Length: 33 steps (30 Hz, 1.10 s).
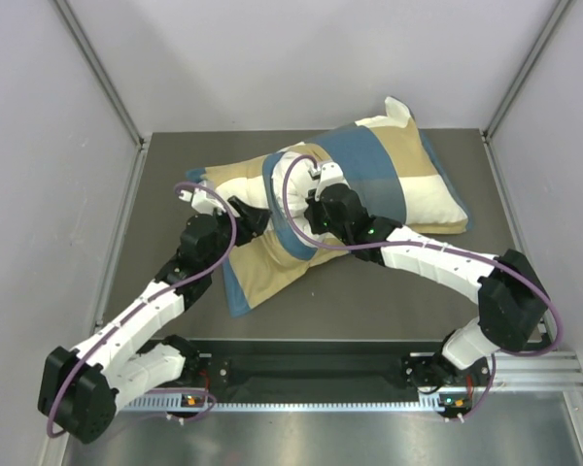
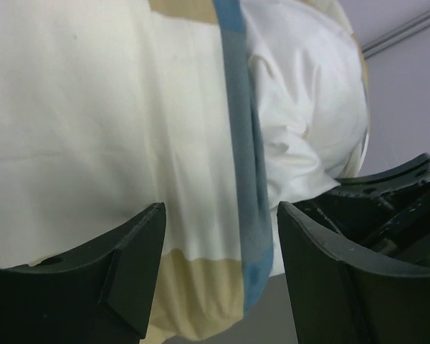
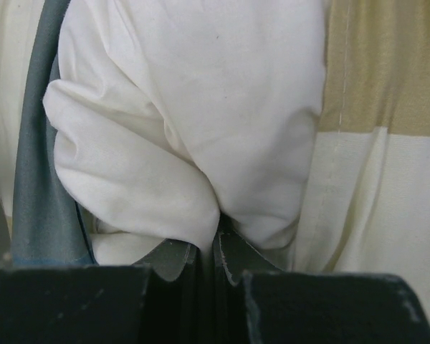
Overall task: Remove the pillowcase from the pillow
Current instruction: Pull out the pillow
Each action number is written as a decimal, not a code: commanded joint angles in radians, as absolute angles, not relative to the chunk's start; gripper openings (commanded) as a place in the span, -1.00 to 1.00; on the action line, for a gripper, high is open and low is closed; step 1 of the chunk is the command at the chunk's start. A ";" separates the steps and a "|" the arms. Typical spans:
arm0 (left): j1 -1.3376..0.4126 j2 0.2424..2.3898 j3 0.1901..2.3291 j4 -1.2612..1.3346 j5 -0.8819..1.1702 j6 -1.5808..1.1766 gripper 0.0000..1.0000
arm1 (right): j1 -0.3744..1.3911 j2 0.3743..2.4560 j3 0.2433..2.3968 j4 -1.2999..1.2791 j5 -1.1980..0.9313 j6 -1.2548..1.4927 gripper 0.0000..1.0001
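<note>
The checked pillowcase (image 1: 398,170) lies across the back of the table, its blue edge (image 2: 244,179) bunched near the middle. The plain white pillow (image 3: 193,93) bulges out of the opening. My right gripper (image 3: 215,247) is shut on a fold of the white pillow, just right of the blue edge (image 3: 43,179). My left gripper (image 2: 222,265) is open, with cream and tan pillowcase cloth (image 2: 93,143) and the blue edge in front of the gap between its fingers (image 2: 129,265). In the top view the left gripper (image 1: 259,219) sits at the pillowcase's loose left part, beside the right gripper (image 1: 323,183).
The dark grey table (image 1: 369,301) is boxed in by pale walls at the left, back and right. A flap of pillowcase (image 1: 262,277) hangs towards the near side. A metal rail (image 1: 311,374) with both arm bases runs along the near edge.
</note>
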<state>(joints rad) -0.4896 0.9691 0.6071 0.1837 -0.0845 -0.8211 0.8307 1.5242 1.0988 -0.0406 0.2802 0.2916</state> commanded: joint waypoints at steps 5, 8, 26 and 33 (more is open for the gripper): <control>-0.486 0.833 0.531 0.074 -0.074 -0.827 0.31 | 0.822 1.500 1.104 -0.192 0.393 0.256 -1.00; -0.486 0.792 0.471 0.107 -0.087 -0.841 0.30 | 0.822 1.506 1.115 -0.196 0.390 0.259 -1.00; -0.486 0.975 0.379 0.385 -0.005 -0.877 0.26 | 0.825 1.505 1.123 -0.206 0.371 0.284 -1.00; -0.486 1.109 0.388 0.497 0.069 -0.894 -0.56 | 0.822 1.512 1.134 -0.216 0.408 0.287 -1.00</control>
<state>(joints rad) -0.4858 1.0706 0.3943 0.3985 0.0284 -0.8967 0.8318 1.5215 1.1095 -0.0765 0.2890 0.3000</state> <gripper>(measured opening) 0.297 0.039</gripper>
